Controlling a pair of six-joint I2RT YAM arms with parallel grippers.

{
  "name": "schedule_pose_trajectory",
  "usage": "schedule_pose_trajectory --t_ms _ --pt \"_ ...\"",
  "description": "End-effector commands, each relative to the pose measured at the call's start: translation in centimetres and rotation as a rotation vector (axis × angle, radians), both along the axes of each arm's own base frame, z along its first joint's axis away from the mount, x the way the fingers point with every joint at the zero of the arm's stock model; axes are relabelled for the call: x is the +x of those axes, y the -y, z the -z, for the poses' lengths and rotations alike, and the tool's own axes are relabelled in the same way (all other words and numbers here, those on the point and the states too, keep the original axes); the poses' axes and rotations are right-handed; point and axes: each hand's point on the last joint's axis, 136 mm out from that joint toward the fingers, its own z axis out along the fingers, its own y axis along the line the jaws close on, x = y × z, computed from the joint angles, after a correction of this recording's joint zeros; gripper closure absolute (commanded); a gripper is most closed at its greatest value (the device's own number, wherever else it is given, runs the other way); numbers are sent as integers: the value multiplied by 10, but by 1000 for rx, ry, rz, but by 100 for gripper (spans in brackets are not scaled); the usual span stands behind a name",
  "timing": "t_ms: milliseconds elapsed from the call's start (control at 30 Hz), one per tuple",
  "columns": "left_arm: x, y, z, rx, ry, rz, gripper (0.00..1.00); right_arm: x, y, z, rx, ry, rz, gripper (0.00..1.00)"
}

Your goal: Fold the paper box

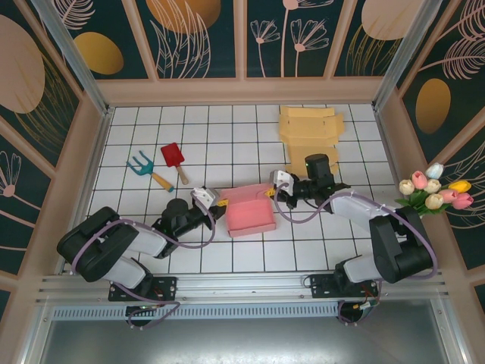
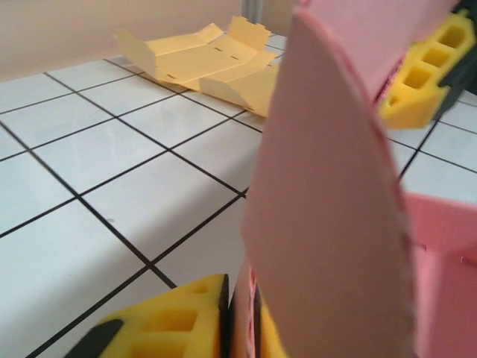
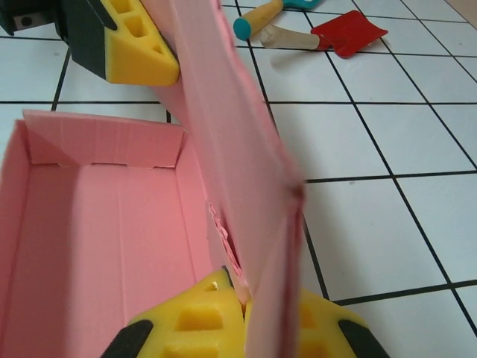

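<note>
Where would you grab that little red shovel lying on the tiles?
The red shovel lies flat, so probably come straight down from above and pinch its slim wooden handle crosswise; the blade looks too broad and flat.

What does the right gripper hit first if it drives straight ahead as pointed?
The pink box flap that the right gripper pinches rises right ahead, so that buckles first. Beyond it, likely the left gripper, slightly left of the line; depth unclear.
</note>
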Motion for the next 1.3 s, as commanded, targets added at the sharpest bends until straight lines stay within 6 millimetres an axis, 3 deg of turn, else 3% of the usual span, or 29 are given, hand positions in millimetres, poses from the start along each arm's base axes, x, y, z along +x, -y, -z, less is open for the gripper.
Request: schedule_pose_trajectory --t_ms 0,133,300,333,433,500,700,900,1067,1267 --pt "8 2 -25 -83 16 -44 76 6 -2 -8 19 30 39 100" --pt "9 -5 -37 -140 -2 -84 60 16 2 -7 21 42 116 100" --pt "12 -23 -54 -201 -39 -189 58 38 18 -9 31 83 276 100" --pt "14 -33 -56 -217 -42 -240 59 40 21 -9 33 90 291 100" --pt "33 -85 -53 -260 -80 -567 67 36 24 -9 42 105 286 100" --pt "41 -102 -51 -246 -98 -686 64 33 21 -12 56 108 261 100" --pt "84 -80 -25 -225 -297 -621 71 21 17 -18 82 124 204 100" --pt "127 -61 -19 -216 -373 -594 76 15 15 -23 91 124 184 100" --pt "140 -50 -22 -190 -375 -572 78 16 15 -29 98 146 188 100" --pt "136 -33 -13 -185 -413 -485 82 24 18 -30 95 158 240 100"
